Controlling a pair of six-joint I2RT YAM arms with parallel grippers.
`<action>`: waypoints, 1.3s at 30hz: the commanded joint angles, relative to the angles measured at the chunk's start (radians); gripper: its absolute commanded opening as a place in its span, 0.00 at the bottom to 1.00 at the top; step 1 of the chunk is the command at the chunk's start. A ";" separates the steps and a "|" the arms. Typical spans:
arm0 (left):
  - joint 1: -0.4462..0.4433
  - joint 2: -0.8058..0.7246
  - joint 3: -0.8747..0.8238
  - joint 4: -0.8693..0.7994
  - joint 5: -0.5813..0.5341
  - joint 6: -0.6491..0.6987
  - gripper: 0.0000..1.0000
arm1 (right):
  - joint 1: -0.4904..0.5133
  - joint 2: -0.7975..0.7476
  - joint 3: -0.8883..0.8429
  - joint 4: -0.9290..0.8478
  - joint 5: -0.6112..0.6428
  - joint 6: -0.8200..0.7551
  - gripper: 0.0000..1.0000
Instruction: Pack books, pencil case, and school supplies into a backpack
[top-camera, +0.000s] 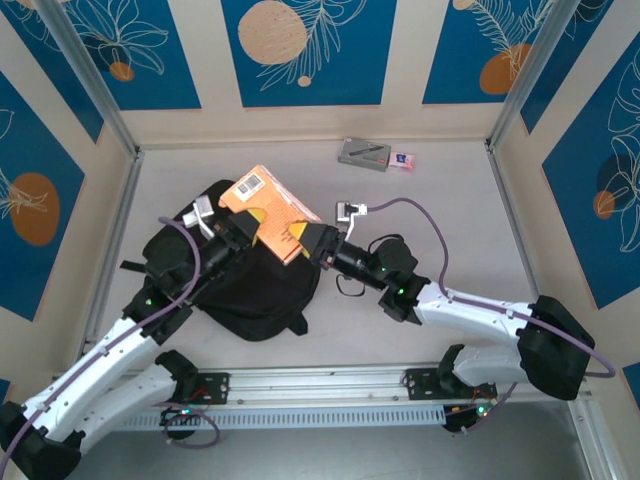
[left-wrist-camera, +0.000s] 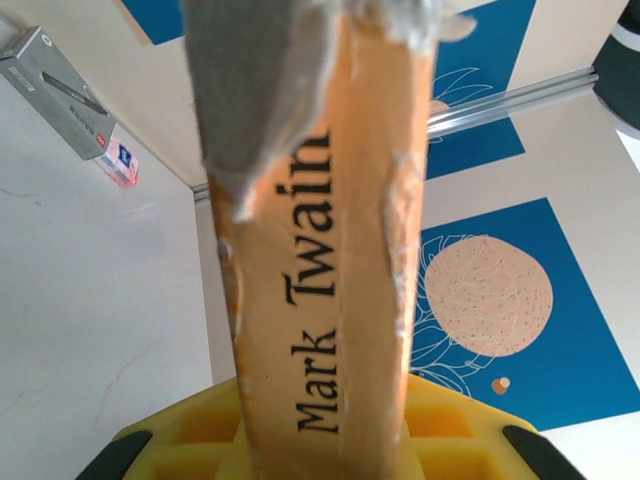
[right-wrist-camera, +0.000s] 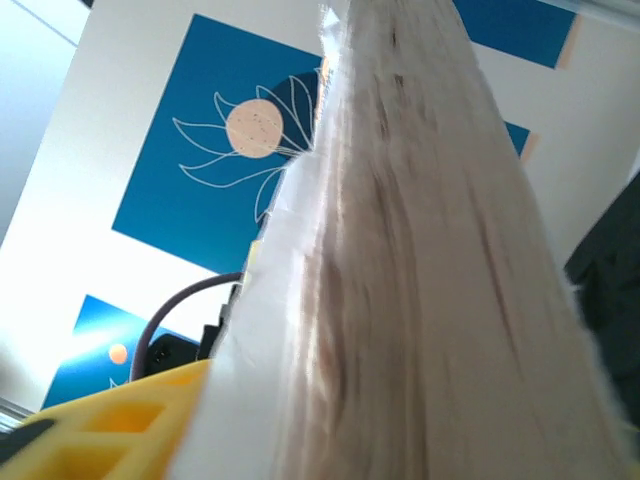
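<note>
- The pale surface (top-camera: 470, 240) is walled in by blue-and-cream panels on three sides, and both arms reach in from its near edge.
- The black backpack (top-camera: 255, 295) lies slumped left of centre, closer to the near edge than the far one, with its straps trailing toward the left edge.
- An orange paperback (top-camera: 265, 195) with a white barcode label is tilted over the backpack's far side, between the two arms. The left wrist view shows its spine, which reads "Mark Twain".
- The left end effector (top-camera: 245, 232) is clenched on the paperback's left side. The spine runs straight up out of its yellow jaws.
- The right end effector (top-camera: 312, 242) is at the paperback's right corner. The page edges sit tight against its camera and one yellow finger (right-wrist-camera: 120, 420) shows beside them. I cannot tell whether it is gripping the book or is loose around it.
- The grey pencil case (top-camera: 364, 153) lies flat near the far edge, right of centre and well apart from the backpack.
- A tiny pink, white and blue eraser (top-camera: 402, 160) sits just beside the case's right end.
</note>
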 joint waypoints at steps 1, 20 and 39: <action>-0.020 -0.036 -0.009 0.056 -0.028 -0.005 0.00 | -0.005 0.014 0.030 0.093 0.057 0.002 0.38; -0.047 -0.057 -0.021 -0.005 -0.054 0.020 0.00 | -0.052 -0.023 0.024 0.061 0.057 0.004 0.23; -0.076 -0.018 -0.017 -0.032 -0.078 0.056 0.00 | -0.053 -0.053 0.000 -0.005 0.017 0.047 0.34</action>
